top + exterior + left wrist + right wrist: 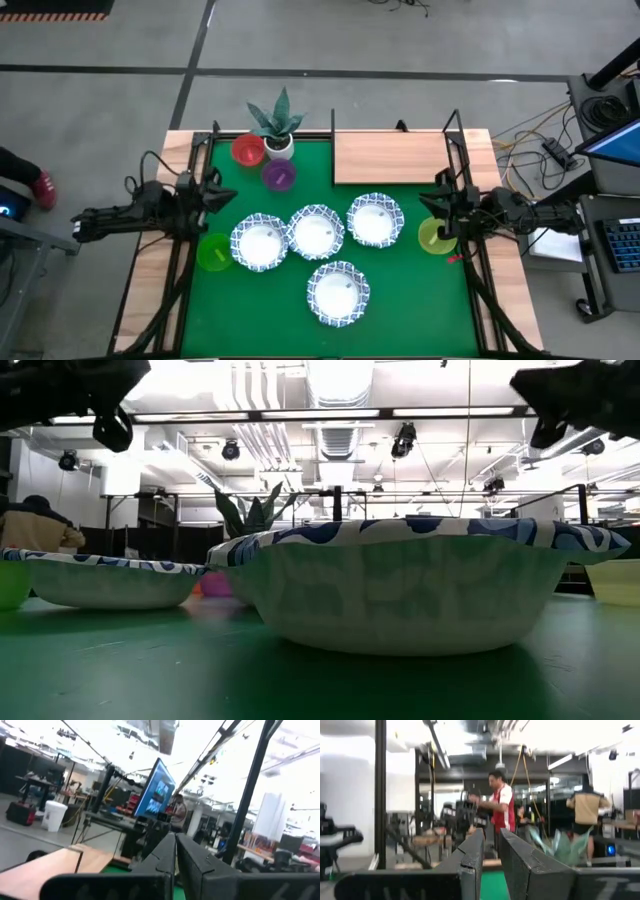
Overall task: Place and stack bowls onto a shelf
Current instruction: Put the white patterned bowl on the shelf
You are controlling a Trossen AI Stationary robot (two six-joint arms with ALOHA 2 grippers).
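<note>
Four white bowls with blue patterned rims sit on the green mat: three in a row (pixel 259 243), (pixel 316 231), (pixel 374 220), and one nearer (pixel 338 292), which fills the low view (pixel 420 585). A red bowl (pixel 247 150) and a purple bowl (pixel 279 175) stand near the plant. The green bowl (pixel 213 252) is at the mat's left, the yellow-green bowl (pixel 436 236) at its right. The wooden shelf (pixel 393 157) lies at the far right. My left gripper (pixel 226 196) hovers shut over the mat's left edge. My right gripper (pixel 428 203) hovers over the right edge, open by a narrow gap.
A white pot with a spiky green plant (pixel 280 128) stands at the far edge beside the red bowl. Black frame posts (pixel 455 130) rise at the table's sides. People (pixel 502 807) move in the room beyond the table.
</note>
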